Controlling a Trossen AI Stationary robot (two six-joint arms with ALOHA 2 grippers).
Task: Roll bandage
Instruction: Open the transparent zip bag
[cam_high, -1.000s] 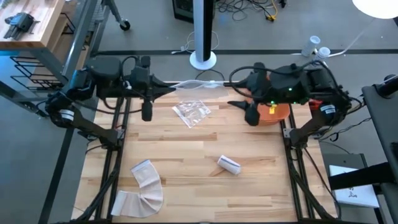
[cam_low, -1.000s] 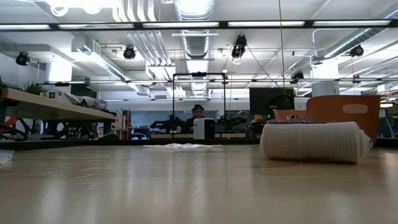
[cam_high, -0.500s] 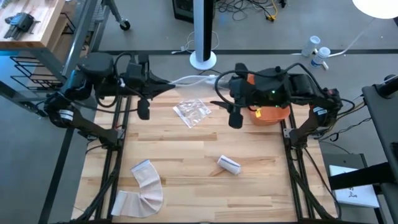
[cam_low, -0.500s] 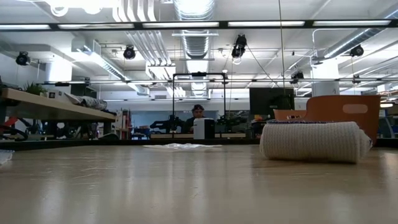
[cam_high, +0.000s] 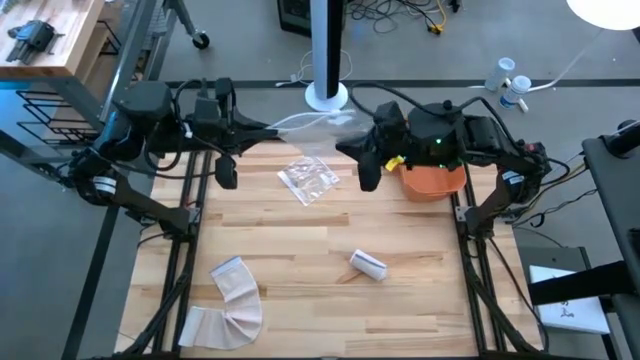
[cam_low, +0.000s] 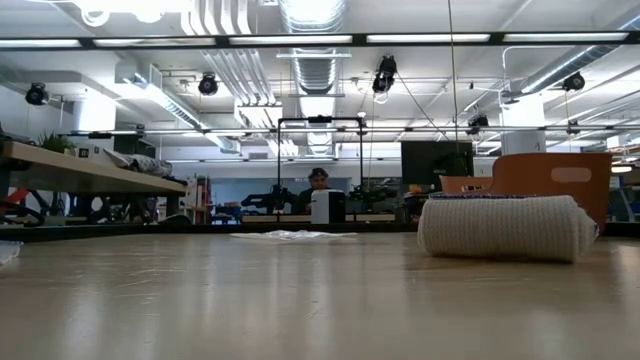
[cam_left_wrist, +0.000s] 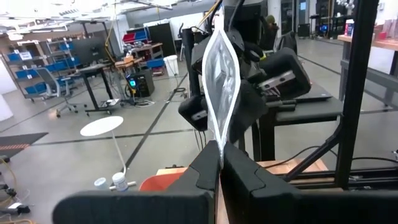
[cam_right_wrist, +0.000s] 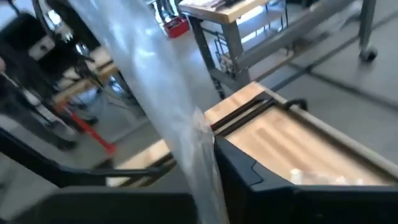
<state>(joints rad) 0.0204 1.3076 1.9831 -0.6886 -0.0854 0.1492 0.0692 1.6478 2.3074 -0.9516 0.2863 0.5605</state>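
Clear crinkly plastic bag (cam_high: 318, 123) clamped in left gripper (cam_high: 262, 137), right gripper (cam_high: 347, 143) at the bag but not clamped on it.

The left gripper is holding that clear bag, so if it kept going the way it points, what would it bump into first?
Most likely the right gripper. The left gripper is shut on the clear plastic bag and points across the table's far edge. In the left wrist view the other arm sits just behind the bag, though depth is hard to judge.
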